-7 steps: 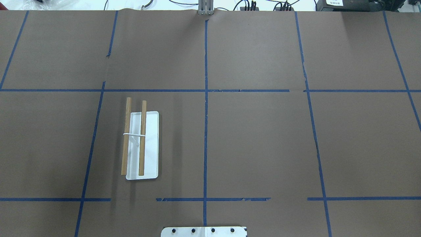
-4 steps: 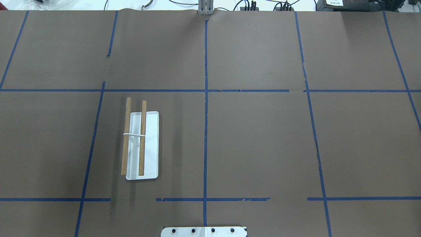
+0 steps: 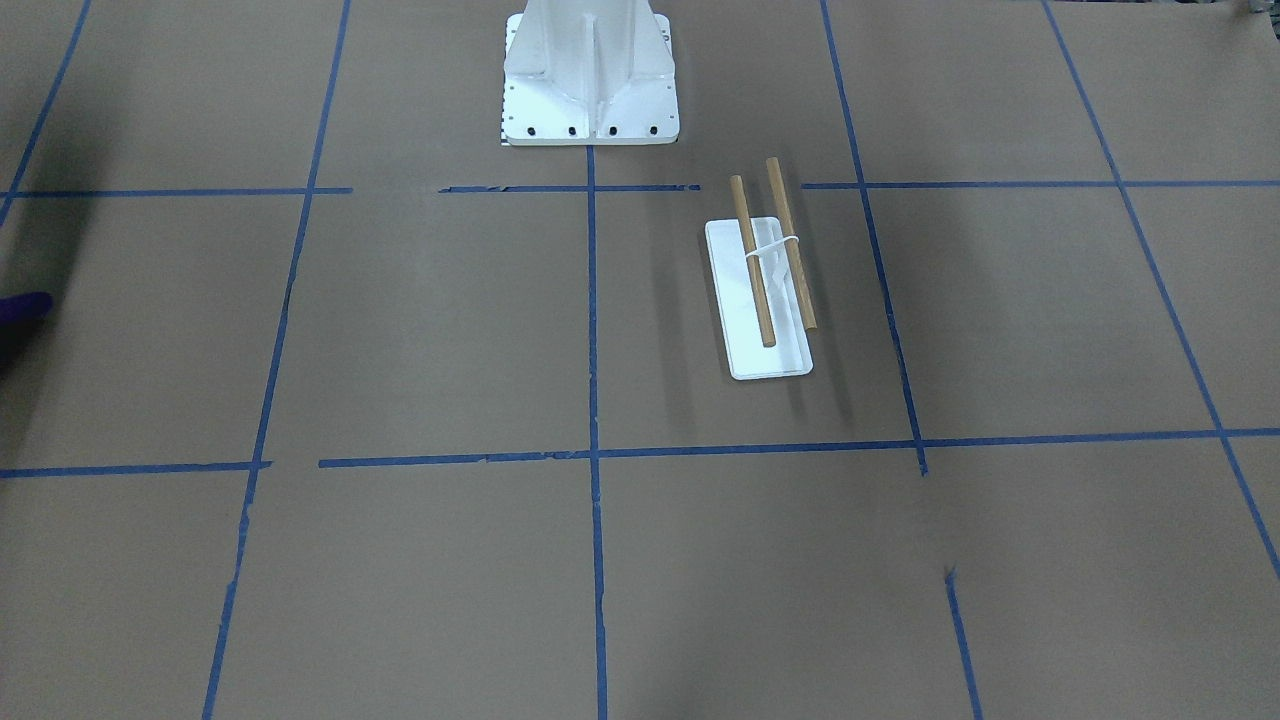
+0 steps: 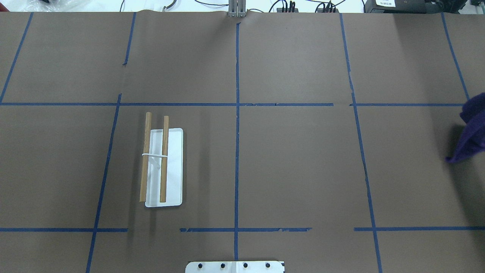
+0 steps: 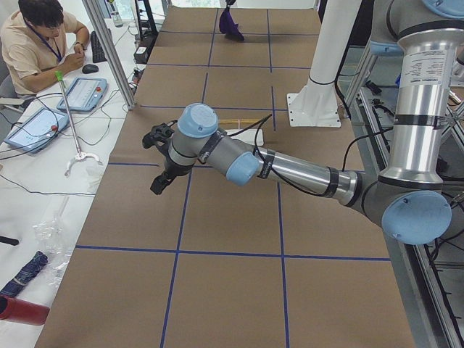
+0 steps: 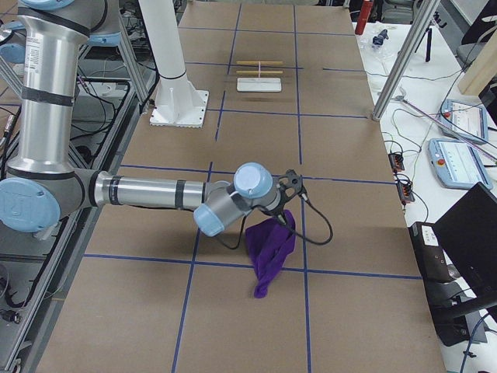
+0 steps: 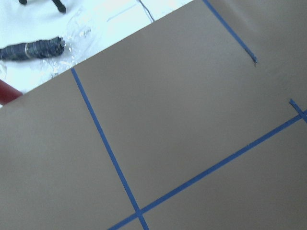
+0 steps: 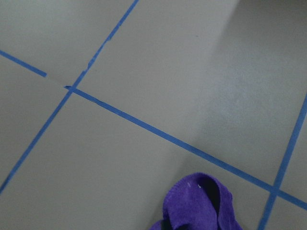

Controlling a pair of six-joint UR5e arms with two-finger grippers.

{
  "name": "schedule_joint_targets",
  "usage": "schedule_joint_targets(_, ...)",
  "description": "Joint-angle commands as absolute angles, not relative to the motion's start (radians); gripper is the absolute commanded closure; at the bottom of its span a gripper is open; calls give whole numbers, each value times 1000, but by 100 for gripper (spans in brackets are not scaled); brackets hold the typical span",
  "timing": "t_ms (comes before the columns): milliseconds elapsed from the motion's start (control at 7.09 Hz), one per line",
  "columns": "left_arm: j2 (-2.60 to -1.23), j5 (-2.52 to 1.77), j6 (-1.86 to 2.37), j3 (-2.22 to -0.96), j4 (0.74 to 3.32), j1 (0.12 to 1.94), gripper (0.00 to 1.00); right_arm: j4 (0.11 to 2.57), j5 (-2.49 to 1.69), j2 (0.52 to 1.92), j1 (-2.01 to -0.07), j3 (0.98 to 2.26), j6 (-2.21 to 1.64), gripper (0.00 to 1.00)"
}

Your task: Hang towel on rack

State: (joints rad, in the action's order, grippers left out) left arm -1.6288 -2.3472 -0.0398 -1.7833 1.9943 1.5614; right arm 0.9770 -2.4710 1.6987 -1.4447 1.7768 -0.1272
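Right gripper [image 6: 287,206] first: the purple towel [image 4: 471,132] hangs limp from it in a bunched fold. That claw shows only in the side view, its jaws closed on the towel. My wrist camera catches just the towel's top edge, no fingers.

Change: a second ago the overhead view had no towel in it. Now it pokes in at the right edge, so I read the carry toward the rack as just begun, with hanging not yet started.

The rack [image 4: 164,159], two wooden dowels tied by a white band over a white base [image 4: 175,174], stands on my left half of the table [image 4: 295,170]. It's well apart from the towel, nearly the whole width away.

Right arm pose: forearm stretched low and roughly level over the table, wrist bent at the end.

Left gripper [image 5: 161,174] is out past the rack over the table's left end, on a long high reach. Jaw state can't be told there.
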Motion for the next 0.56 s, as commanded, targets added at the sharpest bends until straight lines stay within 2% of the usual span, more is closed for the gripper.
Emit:
schedule_joint_targets(0, -1654, -2368, 261, -1788, 2122, 1482, 0, 1204, -2371, 1514, -1297, 1951, -377, 100)
schedule_joint_targets(282, -1663, -2352, 482, -1850, 2160, 1378, 0, 1212, -2147, 1317, -1057, 1979, -687, 100)
schedule_joint_targets(423, -1716, -2312, 693, -1859, 2157, 1303, 0, 1212, -2093, 1255, -981, 1988, -780, 100)
